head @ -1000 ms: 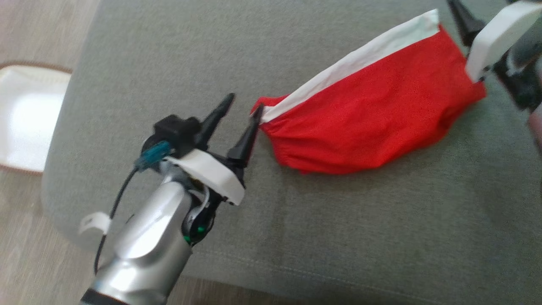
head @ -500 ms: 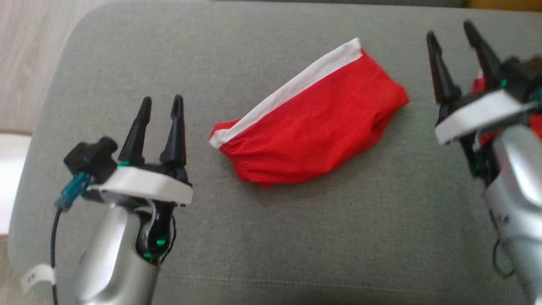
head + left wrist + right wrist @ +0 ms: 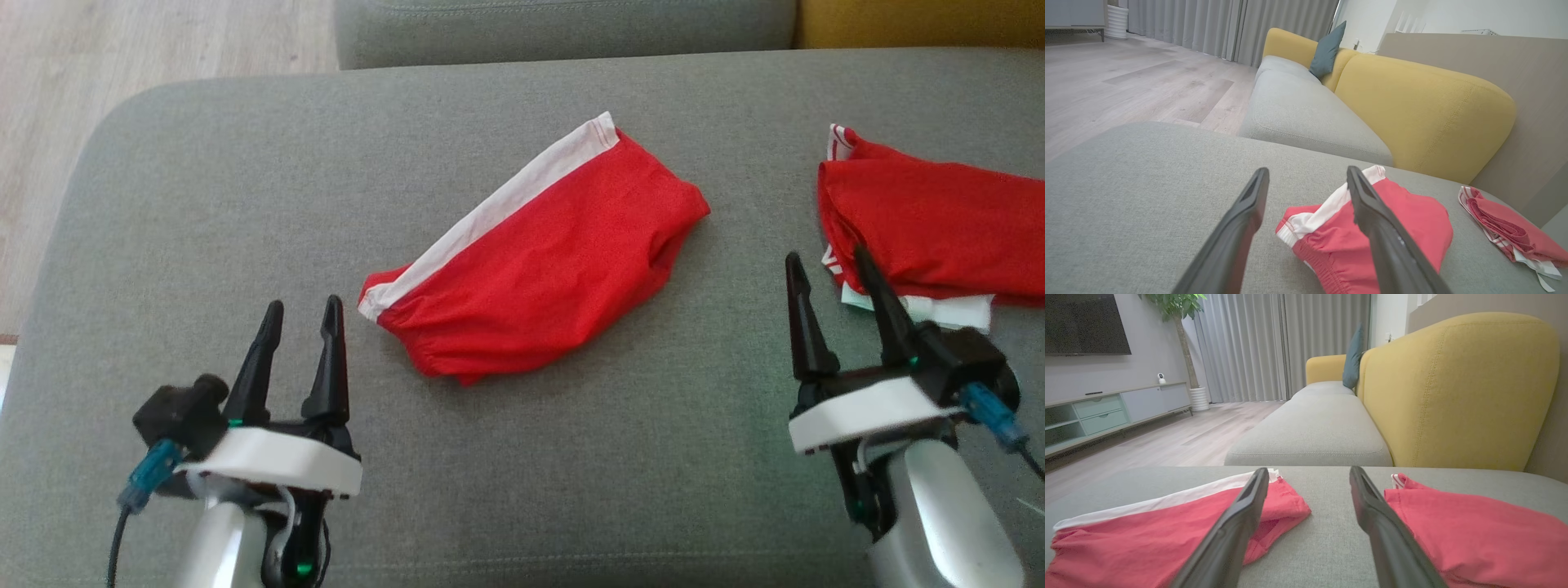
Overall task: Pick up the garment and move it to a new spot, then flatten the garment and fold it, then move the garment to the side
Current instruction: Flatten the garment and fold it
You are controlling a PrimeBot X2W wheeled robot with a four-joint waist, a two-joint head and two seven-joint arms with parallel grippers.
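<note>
The garment (image 3: 539, 261) is red with a white band along one edge. It lies folded and slanted in the middle of the grey seat cushion (image 3: 571, 474). My left gripper (image 3: 303, 304) stands open at the lower left, a short way from the garment's white-banded corner and not touching it. In the left wrist view the garment (image 3: 1412, 220) lies just past my left gripper (image 3: 1307, 170), behind its right finger. My right gripper (image 3: 824, 255) is open at the lower right, apart from the cloth. The right wrist view has the garment (image 3: 1147, 535) left of my right gripper (image 3: 1309, 469).
A second red garment (image 3: 931, 229) with white trim lies at the cushion's right, close to my right gripper, and shows again in the right wrist view (image 3: 1474, 526). A yellow backrest (image 3: 1425, 114) rises behind. Another grey cushion (image 3: 563, 28) adjoins; wooden floor (image 3: 163, 41) lies left.
The head camera has swung, shifting the whole picture. My left gripper has drawn back from the garment's left corner and my right from its right end. Both stayed open.
</note>
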